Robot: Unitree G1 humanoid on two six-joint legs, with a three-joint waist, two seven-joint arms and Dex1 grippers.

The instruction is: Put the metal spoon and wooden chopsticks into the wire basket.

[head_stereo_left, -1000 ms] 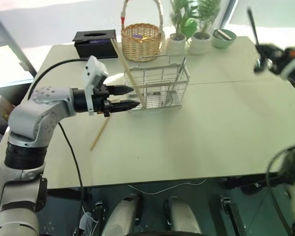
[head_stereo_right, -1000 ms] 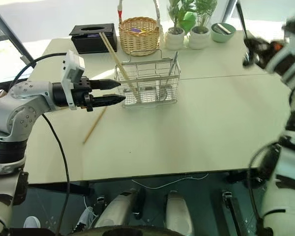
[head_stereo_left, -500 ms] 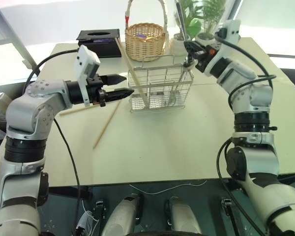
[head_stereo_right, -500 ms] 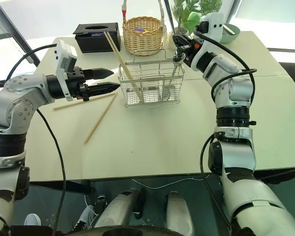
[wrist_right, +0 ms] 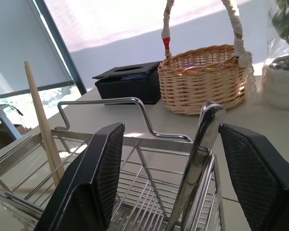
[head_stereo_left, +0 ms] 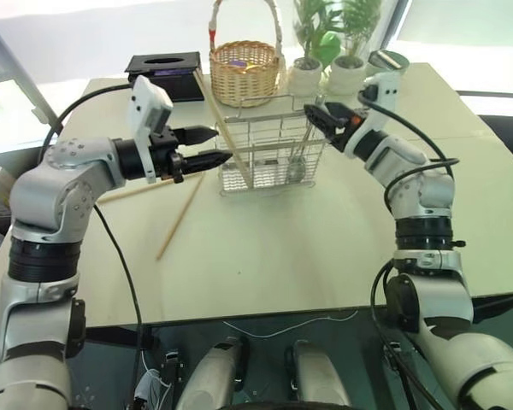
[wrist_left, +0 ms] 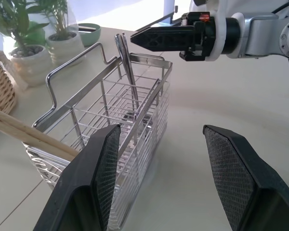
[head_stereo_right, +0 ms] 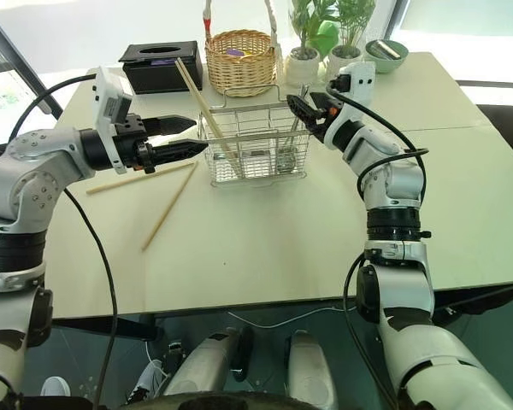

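Two grippers face each other across the wire basket (head_stereo_left: 274, 152) in the left eye view. The left gripper (head_stereo_left: 212, 146) hangs level just beside one end of the basket, with its black fingers apart and nothing between them. The right gripper (head_stereo_left: 319, 117) hangs at the other end, by the top rim, also open and holding nothing. The spoon (head_stereo_left: 301, 154) stands tilted inside the basket, just under the right gripper, with its handle leaning on the rim. Two chopsticks (head_stereo_left: 225, 130) lean inside the basket at the end near the left gripper, and their tops stick out high. Two more chopsticks (head_stereo_left: 178, 218) lie flat on the table (head_stereo_left: 325, 248), below the left gripper. Behind the basket stand a wicker basket (head_stereo_left: 244, 73), a black box (head_stereo_left: 163, 74), two plant pots (head_stereo_left: 306, 75) and a green bowl (head_stereo_left: 383, 67).

From the right eye view, the loose chopsticks (head_stereo_right: 165, 206) lie close under the left arm, and the wire basket sits between both grippers.

From the left wrist view, the two wide black fingers (wrist_left: 98, 183) stand well apart. Past them the basket wall is close, with the spoon's handle poking above the rim and the right gripper's tips near it.

From the right wrist view, the spoon handle (wrist_right: 200, 144) rises between the open fingers (wrist_right: 102, 175) without touching them. Two chopsticks lean at the far end.
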